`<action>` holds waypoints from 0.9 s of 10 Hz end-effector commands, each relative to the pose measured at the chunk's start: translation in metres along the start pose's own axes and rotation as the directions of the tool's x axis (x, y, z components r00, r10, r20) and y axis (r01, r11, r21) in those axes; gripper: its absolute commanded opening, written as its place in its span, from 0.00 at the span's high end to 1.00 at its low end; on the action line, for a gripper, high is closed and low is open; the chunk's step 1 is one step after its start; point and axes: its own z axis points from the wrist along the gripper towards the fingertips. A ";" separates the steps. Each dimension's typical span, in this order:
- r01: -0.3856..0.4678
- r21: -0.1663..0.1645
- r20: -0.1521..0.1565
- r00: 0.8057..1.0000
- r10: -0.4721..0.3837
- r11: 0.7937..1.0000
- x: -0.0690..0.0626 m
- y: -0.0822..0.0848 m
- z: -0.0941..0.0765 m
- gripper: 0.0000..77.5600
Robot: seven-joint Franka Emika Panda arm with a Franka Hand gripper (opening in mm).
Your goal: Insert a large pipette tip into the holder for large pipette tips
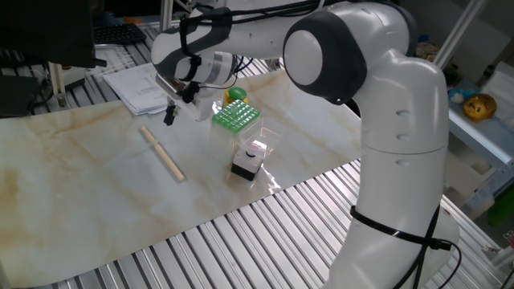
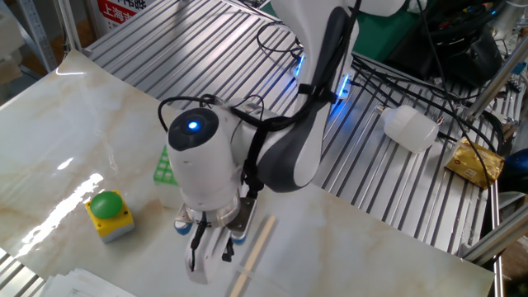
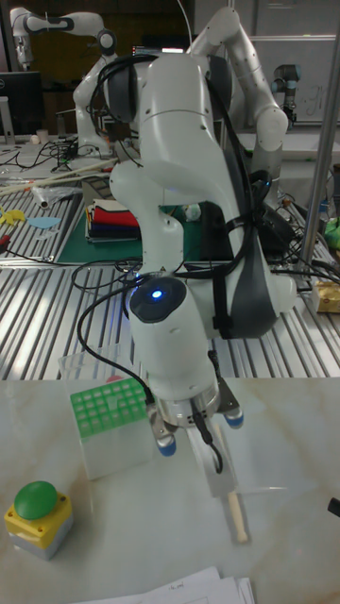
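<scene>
The holder for large pipette tips, a small bright green rack (image 1: 236,117) (image 3: 109,408), sits on a clear box on the marble sheet. In the other fixed view my arm hides most of the rack (image 2: 167,163). My gripper (image 1: 170,118) (image 2: 206,257) (image 3: 212,462) points down just above the sheet, a little way off the rack, between it and a wooden stick (image 1: 163,153) (image 3: 236,517). Its fingers stand close together and look shut. I cannot make out a pipette tip in any view.
A green button on a yellow box (image 2: 109,214) (image 3: 38,514) stands near the rack. A clear case with a black block (image 1: 250,156) lies in front of the rack. Papers (image 1: 140,84) lie at the sheet's edge, and metal slats surround the sheet.
</scene>
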 end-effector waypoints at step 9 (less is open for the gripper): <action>-0.046 0.012 -0.130 0.990 0.047 0.999 -0.018 0.003 0.004 1.00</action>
